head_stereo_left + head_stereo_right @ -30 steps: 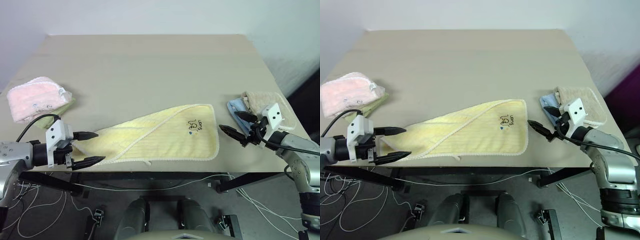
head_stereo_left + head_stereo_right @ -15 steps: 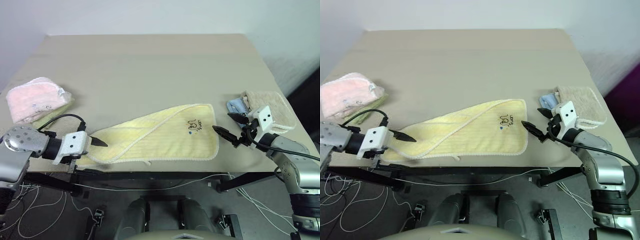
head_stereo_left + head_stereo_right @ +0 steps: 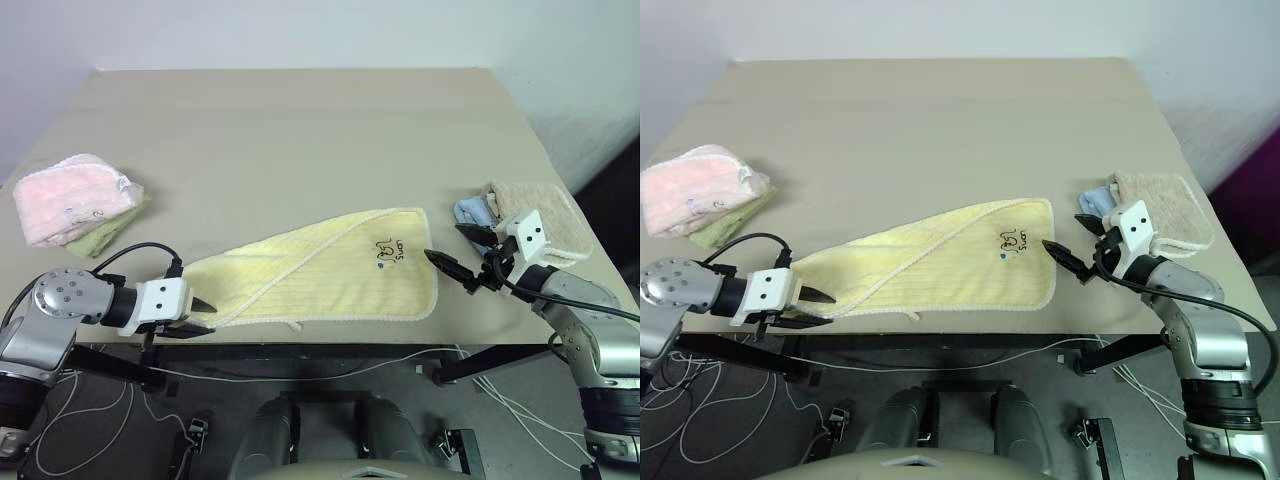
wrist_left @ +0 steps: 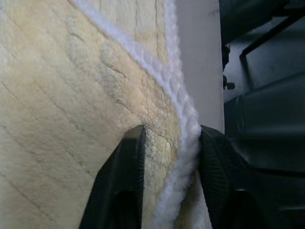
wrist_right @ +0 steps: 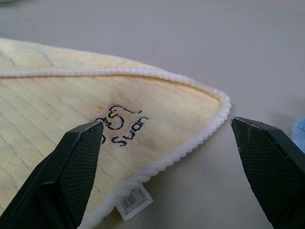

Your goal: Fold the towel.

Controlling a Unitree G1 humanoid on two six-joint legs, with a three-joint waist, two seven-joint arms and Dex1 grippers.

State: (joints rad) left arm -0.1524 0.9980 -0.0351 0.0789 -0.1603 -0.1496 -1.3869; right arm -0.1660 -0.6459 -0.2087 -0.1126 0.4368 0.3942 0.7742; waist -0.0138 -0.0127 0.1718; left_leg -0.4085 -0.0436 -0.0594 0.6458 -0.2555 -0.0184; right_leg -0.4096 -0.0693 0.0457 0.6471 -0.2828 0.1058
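While the desk (image 3: pixel 300 130) carried the whole layout, the towel (image 3: pixel 320 270) lay along its near edge, partly doubled over on a diagonal, with the print end toward the right. A pink towel (image 3: pixel 70 195) sat on a green cloth (image 3: pixel 105 235) at the far left, and a beige towel (image 3: pixel 535 215) with a blue cloth (image 3: pixel 470 212) sat at the right.

Risks, as judged from this layout:
- The left tool's hold covered only the corner hem; a lift could pull the hem free, because so little cloth sat between the fingers.
- The corner lay at the desk edge; a slip there could let that end of the towel slide off.
- The right tool stood just beside the blue cloth; a wide close could catch it instead of the towel.

Left arm: reached low along the near edge, tool (image 4: pixel 167 143) pointing right and down, fingers narrowed onto the towel's left corner hem.

Right arm: held nearly level, pointing inward. Right tool (image 5: pixel 167 138) stood wide open, gripping nothing, straddling the towel's printed corner and small tag (image 5: pixel 135 202).
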